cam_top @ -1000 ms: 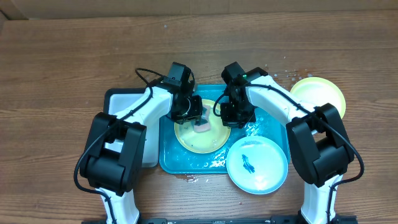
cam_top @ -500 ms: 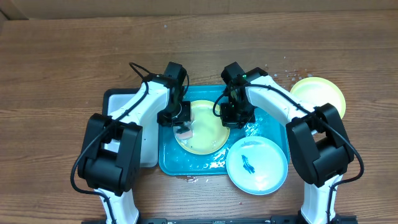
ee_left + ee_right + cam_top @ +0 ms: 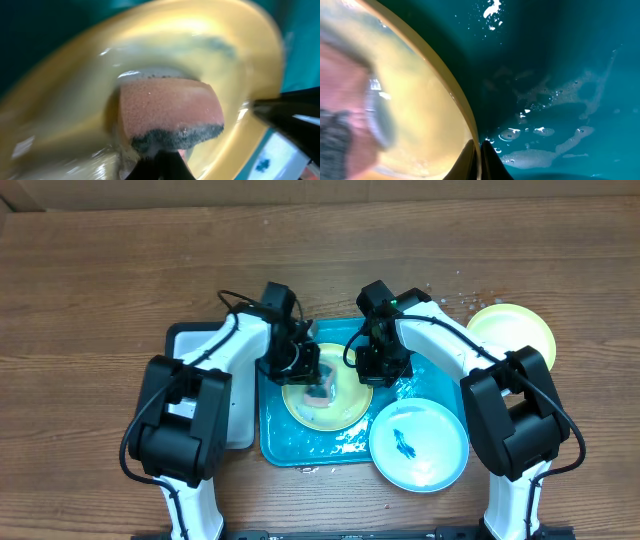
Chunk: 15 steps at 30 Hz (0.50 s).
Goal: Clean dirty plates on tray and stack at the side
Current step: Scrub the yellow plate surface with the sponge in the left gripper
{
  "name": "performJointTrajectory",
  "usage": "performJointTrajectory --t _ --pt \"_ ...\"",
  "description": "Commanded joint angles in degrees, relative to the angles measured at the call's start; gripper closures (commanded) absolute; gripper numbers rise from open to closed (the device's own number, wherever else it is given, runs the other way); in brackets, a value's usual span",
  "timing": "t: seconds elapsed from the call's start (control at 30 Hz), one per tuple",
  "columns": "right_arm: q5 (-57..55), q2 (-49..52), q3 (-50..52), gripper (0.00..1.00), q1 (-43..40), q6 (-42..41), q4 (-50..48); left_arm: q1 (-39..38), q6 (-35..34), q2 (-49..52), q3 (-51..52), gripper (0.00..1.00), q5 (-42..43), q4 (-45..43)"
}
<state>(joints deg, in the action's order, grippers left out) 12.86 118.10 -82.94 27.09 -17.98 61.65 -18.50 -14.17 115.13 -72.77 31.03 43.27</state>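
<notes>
Arms (image 3: 440, 330) white-shelled, bulky black joints (image 3: 180, 420), thin black cables (image 3: 228, 295), possibly matte.

This is a robotics lab set up as a mock dishwashing station; a left arm (image 3: 225, 348) and a right arm (image 3: 440, 335), white with black joints and loose black cables, rise from the near edge of a wood-grain bench (image 3: 100, 270). A turquoise tray (image 3: 290, 442) wet with suds carries a yellow-green plate (image 3: 345, 412); a pink sponge (image 3: 170, 107) with a dark scouring face presses on it.
</notes>
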Motion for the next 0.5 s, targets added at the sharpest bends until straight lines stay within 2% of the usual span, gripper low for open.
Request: performJointTrajectory --t 0.0,0.23,0.47 --pt "-1.2 -2.1 -1.2 0.96 -0.2 -0.1 0.0 -3.1 -5.8 1.4 0.2 0.96 5.5 -4.0" --pt "-1.2 -2.1 -1.2 0.96 -0.2 -0.1 0.2 -4.4 -13.8 1.4 0.2 0.96 4.2 -10.3" --pt "-1.2 -2.1 -1.2 0.96 -0.2 -0.1 0.3 -3.9 -15.1 1.4 0.2 0.96 -2.4 -11.7"
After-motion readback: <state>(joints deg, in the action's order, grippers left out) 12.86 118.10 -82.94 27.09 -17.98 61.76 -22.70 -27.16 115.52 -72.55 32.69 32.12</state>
